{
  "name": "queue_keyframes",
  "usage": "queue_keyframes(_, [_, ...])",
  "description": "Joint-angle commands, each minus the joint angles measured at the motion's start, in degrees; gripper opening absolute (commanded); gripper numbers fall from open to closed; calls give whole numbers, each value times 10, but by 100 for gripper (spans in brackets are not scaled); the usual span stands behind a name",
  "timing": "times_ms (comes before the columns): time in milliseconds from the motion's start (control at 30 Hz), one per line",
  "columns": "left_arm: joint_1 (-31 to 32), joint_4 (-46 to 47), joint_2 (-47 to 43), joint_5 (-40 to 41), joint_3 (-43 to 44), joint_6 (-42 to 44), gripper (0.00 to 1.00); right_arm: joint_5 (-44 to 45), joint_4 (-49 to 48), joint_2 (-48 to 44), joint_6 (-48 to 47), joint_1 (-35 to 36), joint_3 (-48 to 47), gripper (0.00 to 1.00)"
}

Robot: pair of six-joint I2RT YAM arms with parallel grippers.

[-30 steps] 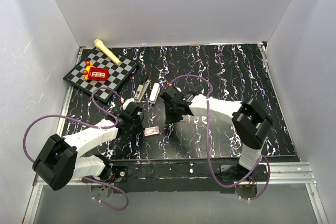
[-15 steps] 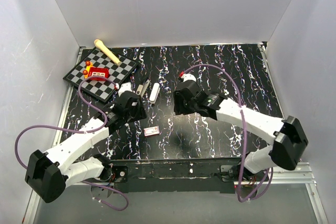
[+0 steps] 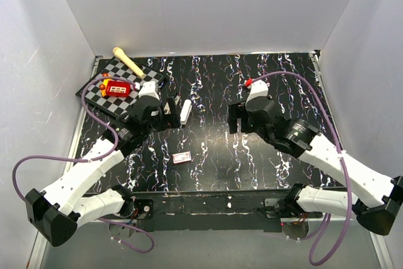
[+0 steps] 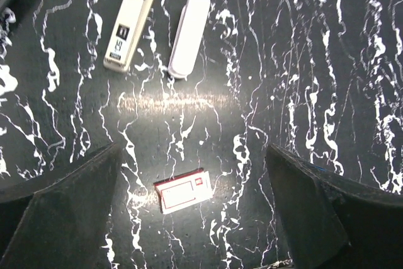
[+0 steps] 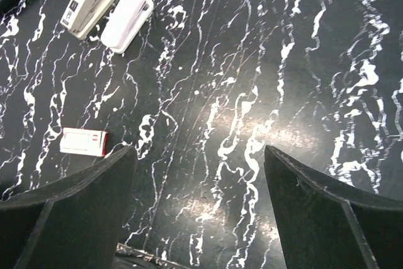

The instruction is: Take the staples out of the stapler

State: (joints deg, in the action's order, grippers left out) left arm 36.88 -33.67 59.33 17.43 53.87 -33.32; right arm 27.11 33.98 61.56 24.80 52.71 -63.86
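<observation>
- Stapler [image 4: 129,26]: lies flat on the black, white-veined surface [image 3: 271,80], left of centre, with its dark end pointing away from the arm bases.
- White stick [image 4: 189,34]: lies close alongside the stapler on its right, nearly parallel to it.
- Left gripper [image 4: 194,148]: I see its jaws spread wide and holding nothing. It hangs above the surface on the near side of the stapler and touches neither object.
- Right gripper [image 5: 200,149]: its jaws are likewise wide apart and empty, over the middle of the surface, well apart from the stapler.
- Red-and-white box [image 4: 184,190]: lies flat nearer the arm bases, apart from the stapler.
- Checkered board [image 3: 126,74]: sits at the far left and carries a red item [image 3: 118,88]. A pale wooden stick [image 3: 129,62] lies across its far edge.
</observation>
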Motion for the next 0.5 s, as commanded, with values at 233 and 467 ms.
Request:
queue_keyframes(233, [2,-32,-14,44,124,77,98,124,89,-40,-54,-2,-72,91])
queue_keyframes(467, [1,27,-42,50,107,150,98,108,93,-36,-71,-2,-93,92])
